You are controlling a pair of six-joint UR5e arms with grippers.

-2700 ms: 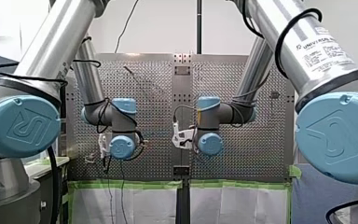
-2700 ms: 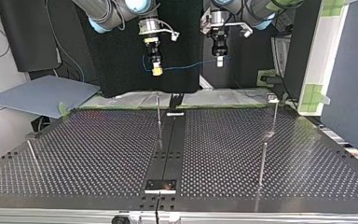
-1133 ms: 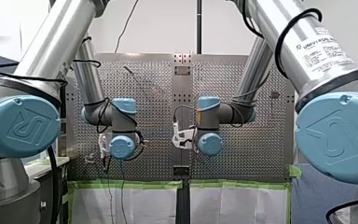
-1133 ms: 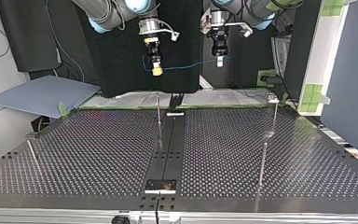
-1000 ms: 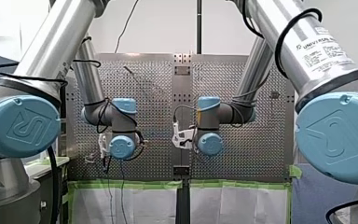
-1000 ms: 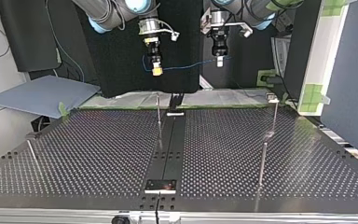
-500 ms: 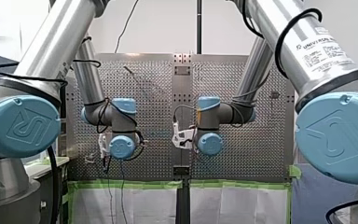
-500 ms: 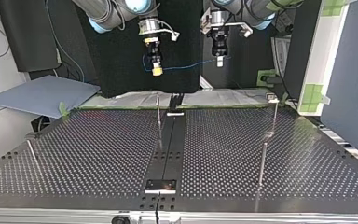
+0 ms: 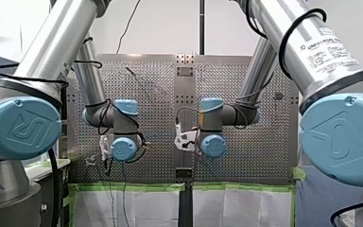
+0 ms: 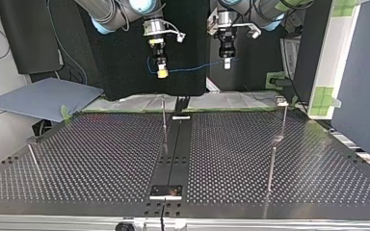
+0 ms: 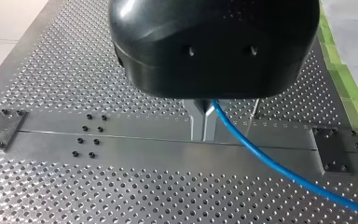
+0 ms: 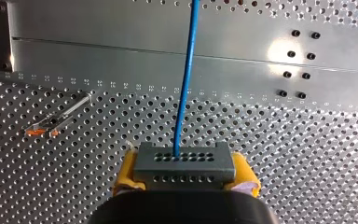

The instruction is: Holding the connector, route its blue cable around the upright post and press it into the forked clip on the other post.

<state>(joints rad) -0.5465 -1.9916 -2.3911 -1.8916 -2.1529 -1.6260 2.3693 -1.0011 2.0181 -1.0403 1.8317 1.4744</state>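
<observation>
Tabletop (image 10: 101,163): perforated metal with a plain centre strip. In the top view a small dark plate (image 10: 165,191) is bolted at the near edge.
Posts: in the top view a leaning post (image 10: 33,159) is seen near left and an upright post (image 10: 270,168) near right. A taller post (image 10: 284,120) stands behind that one, and a centre post (image 10: 164,122) stands beside the strip. The forked clip cannot be made out.
Right claw (image 10: 162,73): held above the far edge, at the top view's left. The right wrist view alone shows its yellow pads (image 12: 128,170) pinched on the connector (image 12: 185,162), a grey block with rows of holes.
Cable run: the blue cable (image 10: 197,67) leaves the connector and is strung through the air to the other claw, above the posts.
Left claw (image 10: 227,63): just right of the right claw in the top view. Only the left wrist view shows its metal fingers (image 11: 197,123) pressed together on the cable.
Front view: the left arm (image 9: 123,132) and right arm (image 9: 212,132) are shown from behind, and both claws are hidden under the wrists.
Room: a black backdrop (image 10: 125,62) hangs behind the claws, green tape (image 9: 127,187) edges the tabletop, and a grey sheet (image 10: 43,98) lies at the top view's far left.
</observation>
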